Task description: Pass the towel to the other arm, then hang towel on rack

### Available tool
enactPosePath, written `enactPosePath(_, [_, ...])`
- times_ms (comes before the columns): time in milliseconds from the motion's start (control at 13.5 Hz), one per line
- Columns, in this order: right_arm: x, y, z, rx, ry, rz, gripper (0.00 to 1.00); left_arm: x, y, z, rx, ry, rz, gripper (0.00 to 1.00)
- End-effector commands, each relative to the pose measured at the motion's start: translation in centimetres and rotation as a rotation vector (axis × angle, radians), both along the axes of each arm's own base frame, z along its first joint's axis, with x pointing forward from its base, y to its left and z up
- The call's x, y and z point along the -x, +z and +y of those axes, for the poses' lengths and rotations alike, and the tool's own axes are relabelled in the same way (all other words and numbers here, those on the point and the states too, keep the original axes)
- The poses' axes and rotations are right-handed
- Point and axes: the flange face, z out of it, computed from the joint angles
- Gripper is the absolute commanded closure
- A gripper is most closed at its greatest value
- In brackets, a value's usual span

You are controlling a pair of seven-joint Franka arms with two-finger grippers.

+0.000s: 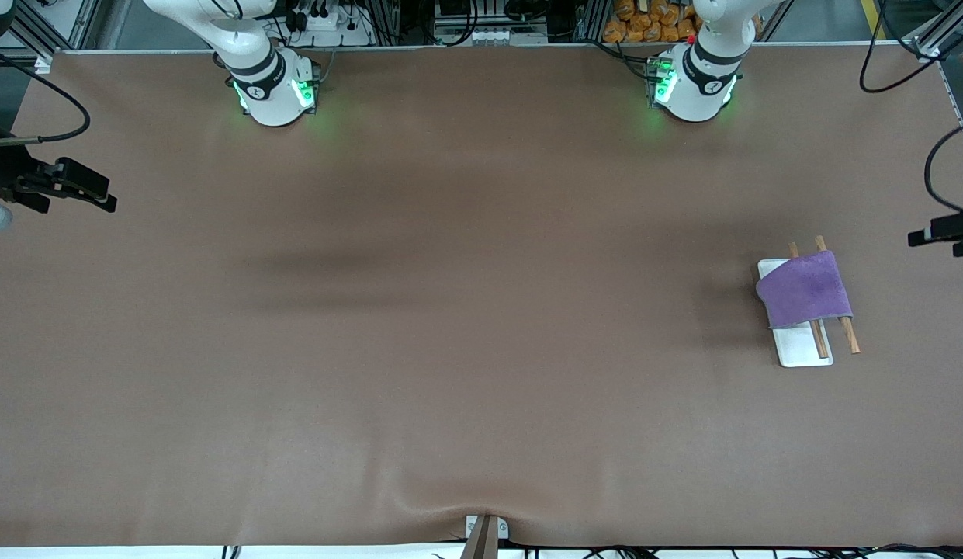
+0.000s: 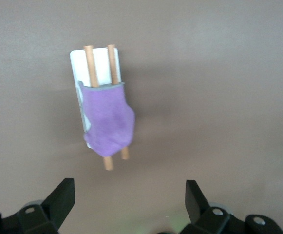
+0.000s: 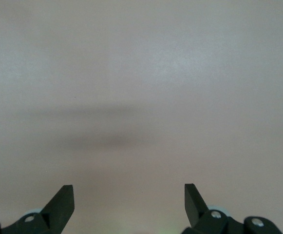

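Left hand (image 2: 130,201) hangs released and empty above the purple towel (image 1: 808,289), which is draped over the rack (image 1: 803,347) near the bench's left-arm edge, right hand (image 3: 129,202) also released over bare bench (image 1: 450,349).

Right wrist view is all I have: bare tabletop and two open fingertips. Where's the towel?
Observer: The towel is draped over both wooden rods of the rack, toward the left arm's end of the table.
Operator: Is either gripper on it?
Observer: No. In the left wrist view the left gripper is up in the air with its jaws wide open and nothing between them; the towel lies apart from it.
Operator: Does it cover the whole rack?
Observer: No. Both rod ends poke out past the towel on each side, and part of the white base shows.
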Motion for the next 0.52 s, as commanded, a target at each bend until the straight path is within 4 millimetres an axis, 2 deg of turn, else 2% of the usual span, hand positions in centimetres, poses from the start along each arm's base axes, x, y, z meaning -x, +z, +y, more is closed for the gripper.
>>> enactPosePath(0, [-0.1, 0.5, -0.1, 0.015, -0.012, 0.004, 0.0, 1.5, 5.0, -5.0, -0.078, 0.074, -0.016, 0.0])
enactPosePath(222, [-0.1, 0.4, -0.1, 0.017, -0.012, 0.006, 0.0, 2.5, 9.1, -11.3, -0.126, 0.18, -0.04, 0.0])
enactPosePath(444, [-0.1, 0.4, -0.1, 0.016, -0.01, 0.009, 0.0, 3.0, 10.6, -17.3, -0.235, 0.2, -0.051, 0.0])
